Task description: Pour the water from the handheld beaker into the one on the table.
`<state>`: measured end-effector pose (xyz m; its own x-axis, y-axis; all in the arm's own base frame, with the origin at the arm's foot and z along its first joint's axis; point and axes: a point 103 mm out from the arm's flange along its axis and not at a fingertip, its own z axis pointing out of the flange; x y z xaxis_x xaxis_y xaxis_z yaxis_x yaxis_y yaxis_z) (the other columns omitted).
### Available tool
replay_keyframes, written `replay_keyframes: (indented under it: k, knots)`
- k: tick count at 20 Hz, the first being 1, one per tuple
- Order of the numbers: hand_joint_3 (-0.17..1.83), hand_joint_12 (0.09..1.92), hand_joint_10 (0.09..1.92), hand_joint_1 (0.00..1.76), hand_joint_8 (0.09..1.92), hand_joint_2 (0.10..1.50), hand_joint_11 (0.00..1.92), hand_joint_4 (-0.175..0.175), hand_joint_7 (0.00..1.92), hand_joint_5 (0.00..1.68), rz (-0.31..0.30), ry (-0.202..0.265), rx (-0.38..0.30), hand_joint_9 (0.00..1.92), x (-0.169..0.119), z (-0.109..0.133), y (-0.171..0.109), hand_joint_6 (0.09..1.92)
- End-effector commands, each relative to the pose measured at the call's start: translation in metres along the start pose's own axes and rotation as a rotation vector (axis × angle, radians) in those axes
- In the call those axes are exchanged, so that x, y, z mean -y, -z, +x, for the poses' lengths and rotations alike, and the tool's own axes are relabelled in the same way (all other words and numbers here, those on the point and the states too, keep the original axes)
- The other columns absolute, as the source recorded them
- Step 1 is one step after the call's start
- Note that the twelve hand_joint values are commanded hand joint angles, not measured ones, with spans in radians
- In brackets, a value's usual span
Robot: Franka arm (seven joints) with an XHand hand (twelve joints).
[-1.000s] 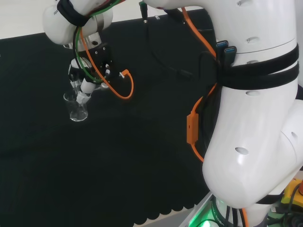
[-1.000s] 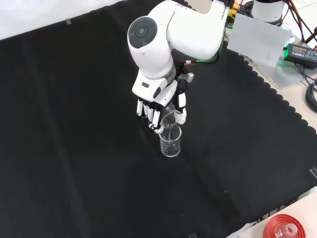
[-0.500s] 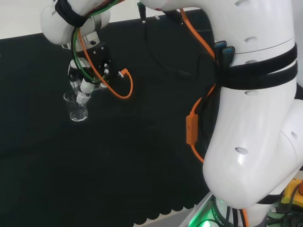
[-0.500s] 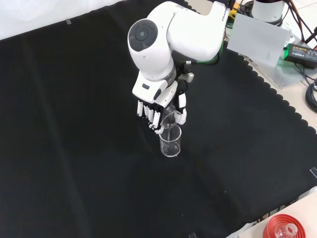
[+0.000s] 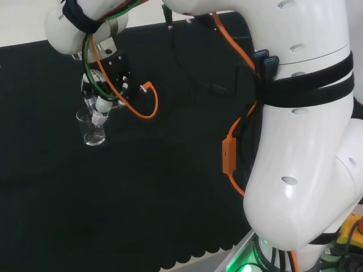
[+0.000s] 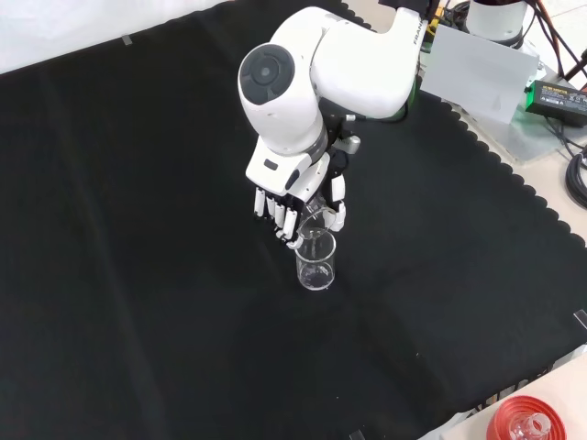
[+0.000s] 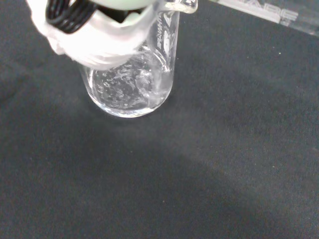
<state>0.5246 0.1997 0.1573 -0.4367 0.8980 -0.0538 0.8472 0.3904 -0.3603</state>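
A clear glass beaker (image 6: 315, 262) stands upright on the black cloth; it also shows in the head view as beaker (image 5: 93, 130) and close up as beaker (image 7: 135, 74), with water rippling in its bottom. Just above its rim the hand (image 6: 292, 200) holds a second clear beaker (image 6: 315, 216) tilted steeply, with its mouth over the standing one. The fingers and thumb curl round this held glass. In the head view the hand (image 5: 96, 102) sits right over the standing beaker. In the wrist view a blurred white part of the hand (image 7: 94, 37) covers part of the beaker.
A red ribbed ring stand (image 6: 533, 422) with glassware sits at the cloth's near right corner in the front view. Grey boxes and cables (image 6: 500, 64) lie beyond the cloth's scalloped edge. The arm's big white links (image 5: 300, 141) take up the right of the head view.
The arm's upper links and the hand have shifted slightly, tipping the held beaker a little further over the standing one. The standing beaker has not moved.
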Motion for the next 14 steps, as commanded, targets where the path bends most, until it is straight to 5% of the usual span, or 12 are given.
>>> replay_keyframes:
  k: [1, 14]
  knots:
    - [0.00, 1.06, 0.20, 1.08, 0.12, 1.02, 0.87, 0.175, 1.43, 1.19, 0.000, -0.003, 0.016, 1.28, 0.0001, 0.0016, 0.0013, 0.69]
    - [0.00, 1.05, 0.20, 1.08, 0.12, 1.02, 0.88, 0.175, 1.44, 1.19, 0.005, -0.006, 0.026, 1.29, 0.0005, 0.0025, 0.0004, 0.68]
